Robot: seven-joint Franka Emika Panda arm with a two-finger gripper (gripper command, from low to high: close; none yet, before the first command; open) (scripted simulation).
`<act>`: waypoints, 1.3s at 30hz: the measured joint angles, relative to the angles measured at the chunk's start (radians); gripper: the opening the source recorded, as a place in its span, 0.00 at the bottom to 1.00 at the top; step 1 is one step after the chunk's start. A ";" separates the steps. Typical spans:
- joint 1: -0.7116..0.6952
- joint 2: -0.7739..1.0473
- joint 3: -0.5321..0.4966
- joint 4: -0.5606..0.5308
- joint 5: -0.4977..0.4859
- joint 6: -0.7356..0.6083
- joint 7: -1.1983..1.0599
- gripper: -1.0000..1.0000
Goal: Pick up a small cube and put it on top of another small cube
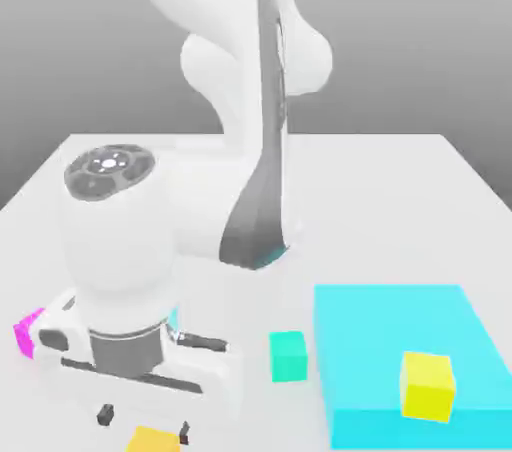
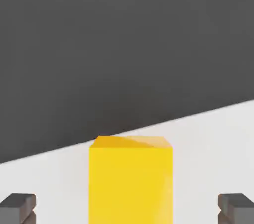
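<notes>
The small amber cube sits at the near edge of the white table, directly below my gripper. My gripper is open, its two dark fingertips standing apart just above the cube's sides. In the hand view the amber cube fills the middle between the two fingertips, which do not touch it. The small teal-green cube rests on the table to the exterior view's right of my hand, beside the cyan slab.
A large flat cyan block lies at the exterior view's right, with a lemon-yellow cube on it. A magenta cube peeks out behind my hand on the left. The table ends close to the amber cube.
</notes>
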 joint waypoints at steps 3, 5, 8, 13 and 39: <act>-0.005 0.027 0.005 0.006 0.004 0.021 -0.003 0.00; -0.005 0.027 0.006 0.006 0.004 0.021 -0.003 0.00; -0.005 0.029 0.006 0.006 0.004 0.022 -0.004 0.00; 0.017 -0.120 -0.015 -0.035 -0.016 -0.086 0.035 0.00; 0.217 -0.601 0.097 -0.577 -0.106 -0.018 1.211 0.00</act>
